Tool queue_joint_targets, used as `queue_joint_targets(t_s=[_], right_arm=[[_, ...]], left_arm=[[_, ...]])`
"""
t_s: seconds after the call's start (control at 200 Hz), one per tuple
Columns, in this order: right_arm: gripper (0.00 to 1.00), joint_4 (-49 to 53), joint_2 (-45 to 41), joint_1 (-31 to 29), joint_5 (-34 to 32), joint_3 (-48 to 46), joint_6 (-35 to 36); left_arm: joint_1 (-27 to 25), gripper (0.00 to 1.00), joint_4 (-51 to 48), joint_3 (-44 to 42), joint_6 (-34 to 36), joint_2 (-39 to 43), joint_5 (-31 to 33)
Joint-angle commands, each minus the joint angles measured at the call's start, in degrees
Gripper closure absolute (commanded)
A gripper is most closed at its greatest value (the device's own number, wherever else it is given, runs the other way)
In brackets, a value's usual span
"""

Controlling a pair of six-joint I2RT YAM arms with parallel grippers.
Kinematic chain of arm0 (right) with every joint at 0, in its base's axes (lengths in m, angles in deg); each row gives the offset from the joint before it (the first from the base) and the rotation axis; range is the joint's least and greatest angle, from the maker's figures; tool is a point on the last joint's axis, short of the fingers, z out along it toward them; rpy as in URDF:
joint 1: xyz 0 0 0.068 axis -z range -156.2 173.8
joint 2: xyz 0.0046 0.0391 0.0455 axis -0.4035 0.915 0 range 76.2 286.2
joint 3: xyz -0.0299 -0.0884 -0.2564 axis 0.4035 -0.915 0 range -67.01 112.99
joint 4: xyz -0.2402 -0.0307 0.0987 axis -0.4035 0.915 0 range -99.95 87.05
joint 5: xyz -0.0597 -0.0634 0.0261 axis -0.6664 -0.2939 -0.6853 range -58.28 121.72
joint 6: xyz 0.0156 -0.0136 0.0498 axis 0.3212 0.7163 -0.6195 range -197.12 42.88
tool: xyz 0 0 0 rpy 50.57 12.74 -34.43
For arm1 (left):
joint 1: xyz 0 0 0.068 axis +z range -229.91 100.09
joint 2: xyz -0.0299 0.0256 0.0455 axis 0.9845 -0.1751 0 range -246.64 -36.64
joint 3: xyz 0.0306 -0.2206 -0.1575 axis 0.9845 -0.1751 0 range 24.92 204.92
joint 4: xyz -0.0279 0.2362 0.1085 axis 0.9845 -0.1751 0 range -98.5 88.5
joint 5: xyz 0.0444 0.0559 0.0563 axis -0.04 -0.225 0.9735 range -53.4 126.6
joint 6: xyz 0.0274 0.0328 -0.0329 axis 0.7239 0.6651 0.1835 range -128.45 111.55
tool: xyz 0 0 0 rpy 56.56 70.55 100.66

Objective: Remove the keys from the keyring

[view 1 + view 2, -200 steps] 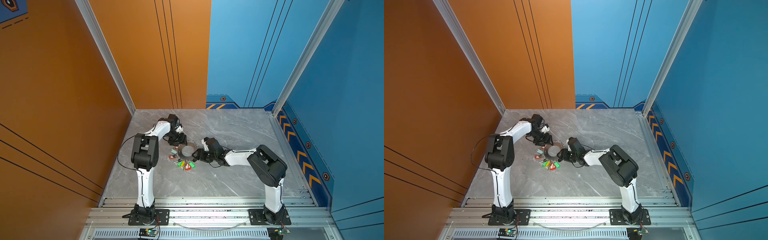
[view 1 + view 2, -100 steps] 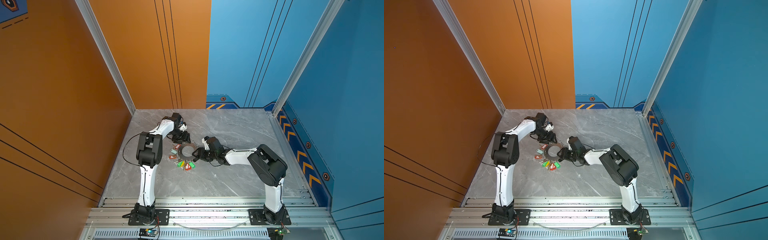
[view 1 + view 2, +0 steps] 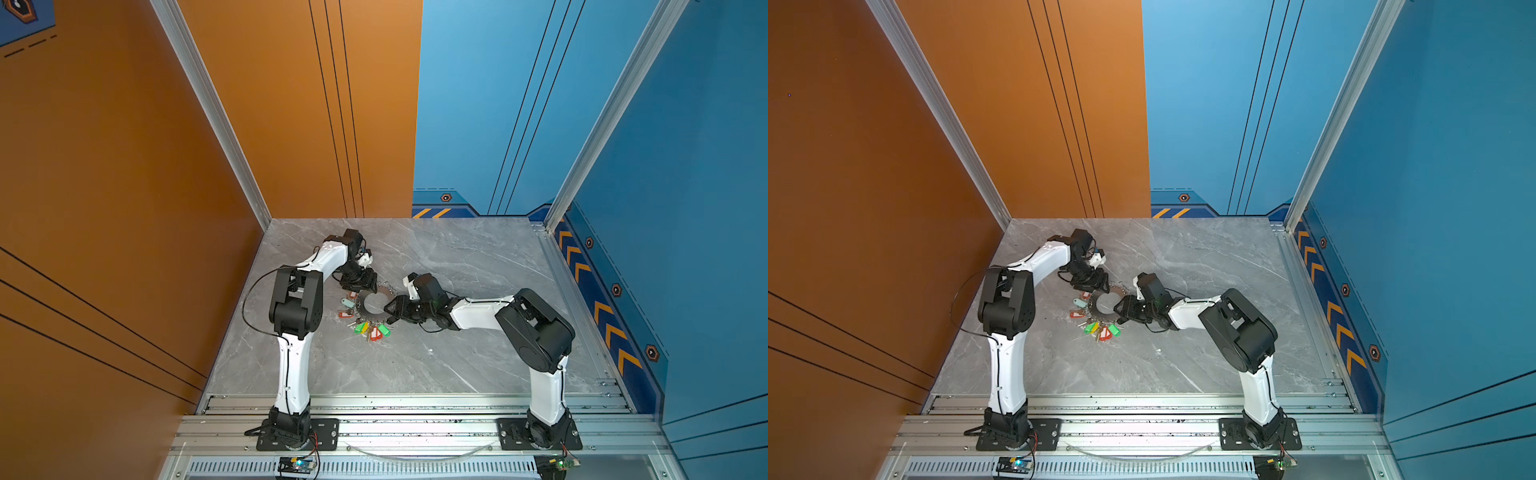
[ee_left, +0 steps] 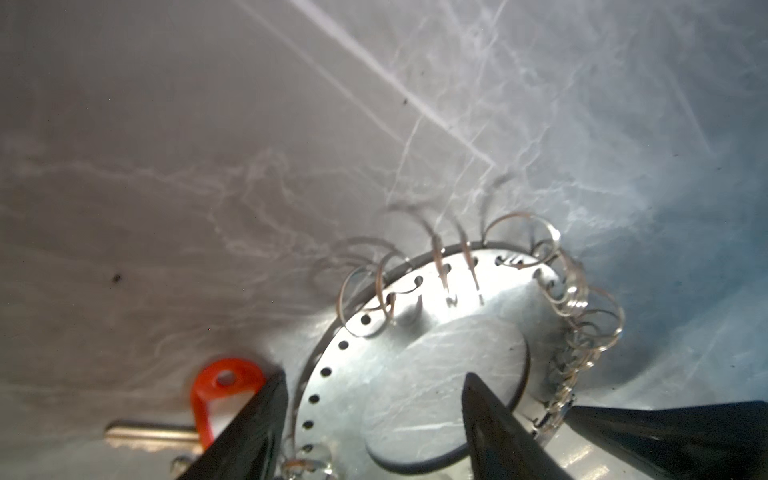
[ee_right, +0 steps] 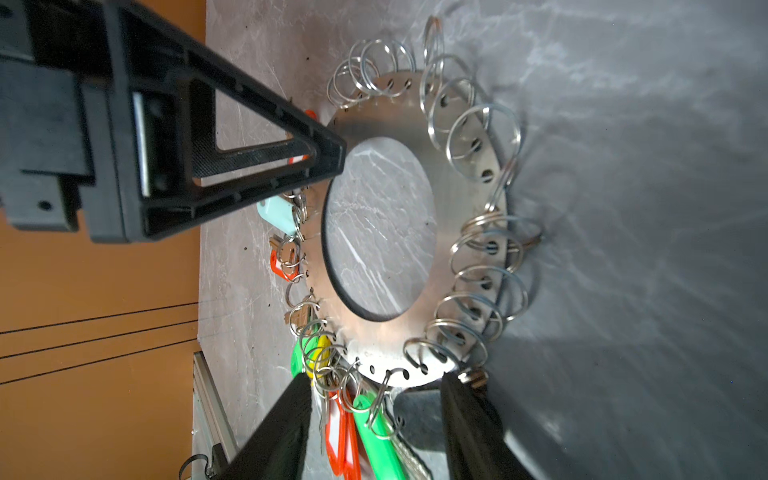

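Fingers (image 4: 249, 436) of the left gripper (image 4: 374, 374) are held spread astride the far-left rim of the flat metal washer-like keyring (image 5: 457, 199), which is laid on the grey marble tabletop (image 5: 623, 208); those of the right gripper (image 5: 376, 376) are spread beside the colour-tagged metal keys (image 5: 376, 436) at its near-right edge.

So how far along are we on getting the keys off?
Done: nothing clear; no key visibly lies free, though many split rings are empty. In hand: left tool and right tool straddle the keyring rim, open. Left: tagged keys hang on it.
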State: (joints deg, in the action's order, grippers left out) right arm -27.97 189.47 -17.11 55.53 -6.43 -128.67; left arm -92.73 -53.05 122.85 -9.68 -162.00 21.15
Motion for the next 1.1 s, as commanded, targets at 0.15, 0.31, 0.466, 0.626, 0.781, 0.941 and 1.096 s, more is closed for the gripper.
queue_joint_targets(t_s=[0.15,0.31,0.466,0.626,0.781,0.941,1.096], right_arm=[[0.47,0.8,1.6,-0.1,0.1,-0.3,-1.6],[0.47,-1.3,3.3,-0.2,0.6,0.5,-3.1],[0.48,-2.4,4.4,-0.4,1.1,1.1,-3.7],[0.48,-1.9,4.2,-0.3,0.6,1.1,-3.5],[0.49,-0.9,4.3,-0.4,0.2,0.7,-2.7],[0.49,-1.2,4.0,-0.3,0.5,0.1,-2.5],[0.49,-1.3,3.1,0.0,1.1,-0.8,-2.5]], left_arm=[[0.0,0.32,-4.6,-5.1,-0.5,-0.6,-0.9],[-0.6,0.33,-4.6,-6.1,-1.5,-0.6,-5.5],[-0.3,0.34,-4.4,-5.8,-2.6,-0.4,-8.3],[0.7,0.39,-4.2,-5.6,-4.0,0.2,-13.2],[1.6,0.4,-2.9,-5.6,-5.9,2.2,-18.0],[2.1,0.41,-2.9,-5.4,-6.4,3.8,-22.0],[3.2,0.42,-1.9,-6.5,-7.2,5.4,-25.7]])
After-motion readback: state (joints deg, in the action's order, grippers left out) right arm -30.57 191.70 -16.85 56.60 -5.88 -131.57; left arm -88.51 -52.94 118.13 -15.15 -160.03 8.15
